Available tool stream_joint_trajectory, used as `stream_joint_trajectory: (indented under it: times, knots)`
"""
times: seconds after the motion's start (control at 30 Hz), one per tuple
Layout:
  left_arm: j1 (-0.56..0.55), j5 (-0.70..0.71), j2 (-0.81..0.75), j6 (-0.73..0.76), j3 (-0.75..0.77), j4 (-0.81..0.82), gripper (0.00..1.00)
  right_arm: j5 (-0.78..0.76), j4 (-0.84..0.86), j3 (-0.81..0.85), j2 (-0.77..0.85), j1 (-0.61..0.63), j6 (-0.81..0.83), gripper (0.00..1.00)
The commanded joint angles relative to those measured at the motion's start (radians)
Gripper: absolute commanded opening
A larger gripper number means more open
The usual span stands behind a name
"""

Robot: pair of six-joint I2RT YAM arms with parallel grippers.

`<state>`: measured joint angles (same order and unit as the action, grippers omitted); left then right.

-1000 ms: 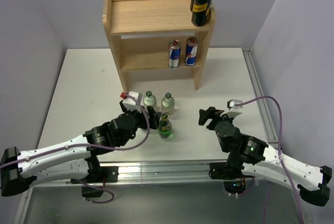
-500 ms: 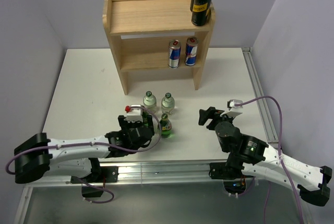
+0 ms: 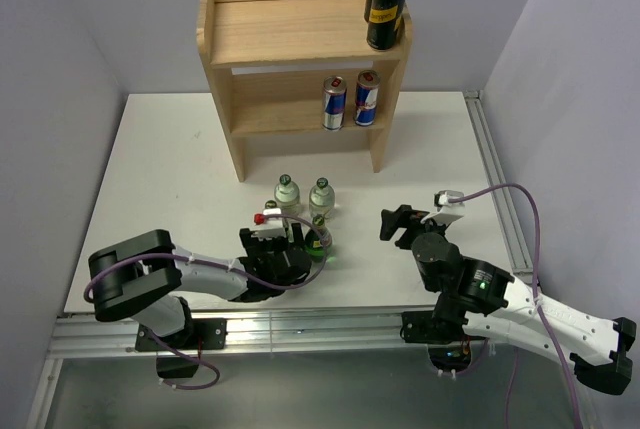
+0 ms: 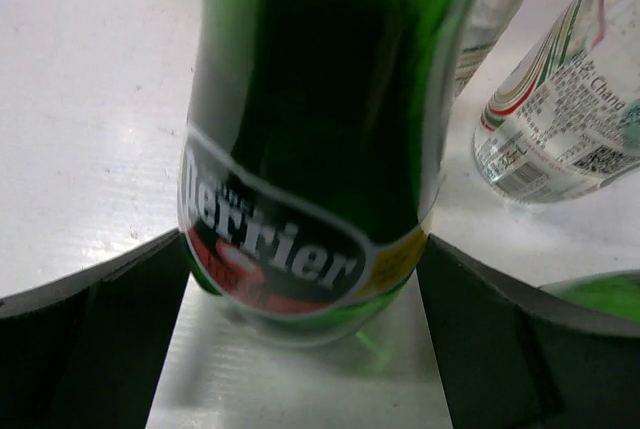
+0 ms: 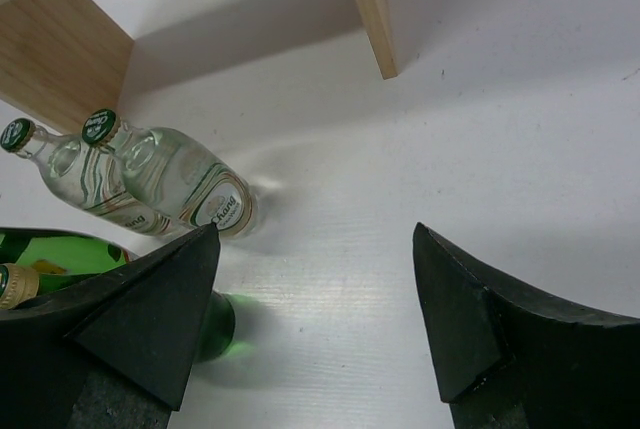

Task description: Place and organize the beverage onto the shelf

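We log: left arm folded low, left gripper [image 3: 300, 241] jaws wide apart astride the upright green Perrier bottle [image 4: 310, 149], table's 6 o'clock | right gripper [image 5: 315, 319] fingers apart, at bottle's 3 o'clock | light-wood shelf [image 3: 300, 34] at 12 o'clock

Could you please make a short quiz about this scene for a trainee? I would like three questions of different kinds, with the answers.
1. True or false: the left hand has its fingers open on either side of the green bottle.
2. Where do the black cans stand? A: on the top tier of the shelf. B: on its lower tier. C: on the floor.
3. How many clear bottles stand on the table?
Key: 1 true; 2 A; 3 two.
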<state>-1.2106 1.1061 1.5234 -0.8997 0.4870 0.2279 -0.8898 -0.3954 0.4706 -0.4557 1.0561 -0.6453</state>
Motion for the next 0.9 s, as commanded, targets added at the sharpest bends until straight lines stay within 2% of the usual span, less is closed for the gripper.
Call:
stream_joint_trajectory:
  times: [0.0,0.13,0.3,0.43,0.53,0.63,0.67,0.8,0.87]
  knots:
    - [-0.003,0.023,0.030,0.019,-0.034,0.146,0.99,-0.009,0.047,-0.007,0.002,0.004,0.007,0.85]
    - [-0.003,0.060,0.047,0.027,-0.044,0.180,0.98,-0.005,0.058,-0.013,-0.008,0.004,0.010,0.84]
    - [-0.001,0.123,0.078,-0.082,-0.027,0.090,0.94,-0.003,0.059,-0.013,-0.018,0.004,0.010,0.85]
    - [0.016,0.103,0.130,-0.051,-0.021,0.152,0.87,0.002,0.067,-0.018,-0.027,0.004,0.009,0.84]
    - [0.028,0.092,0.158,-0.021,-0.013,0.208,0.77,0.005,0.069,-0.020,-0.041,0.004,0.000,0.84]
    - [0.045,0.075,0.162,0.008,-0.013,0.240,0.56,0.008,0.076,-0.027,-0.046,0.004,-0.005,0.84]
    - [0.045,0.077,0.159,0.010,-0.011,0.237,0.44,0.009,0.078,-0.029,-0.047,0.004,-0.007,0.83]
    - [0.045,0.077,0.141,-0.010,-0.008,0.193,0.23,0.008,0.078,-0.029,-0.051,0.005,-0.008,0.82]
    - [0.043,0.084,0.120,-0.112,0.018,0.047,0.11,0.008,0.076,-0.027,-0.052,0.004,-0.008,0.82]
